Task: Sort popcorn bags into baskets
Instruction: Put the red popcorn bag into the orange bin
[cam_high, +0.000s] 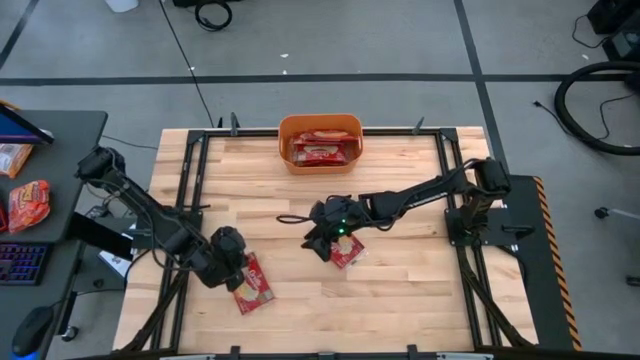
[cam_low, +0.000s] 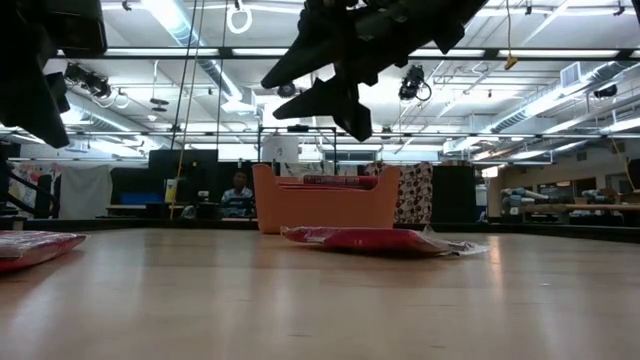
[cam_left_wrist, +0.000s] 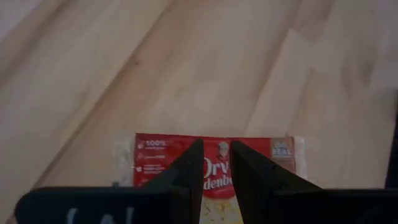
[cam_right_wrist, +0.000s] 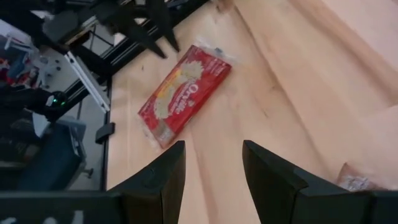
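High view shows your orange basket (cam_high: 320, 143) at twelve o'clock already holding popcorn bags; two remain: one (cam_high: 253, 285) under the left gripper (cam_high: 228, 268), fingers narrow, another (cam_high: 349, 251) below the empty, wide-spread right gripper (cam_high: 322, 240)

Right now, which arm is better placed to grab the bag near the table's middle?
Right. The right gripper hangs open above the middle popcorn bag, nearer the orange tub. The left gripper is over the other popcorn bag at the near-left, fingers almost closed.
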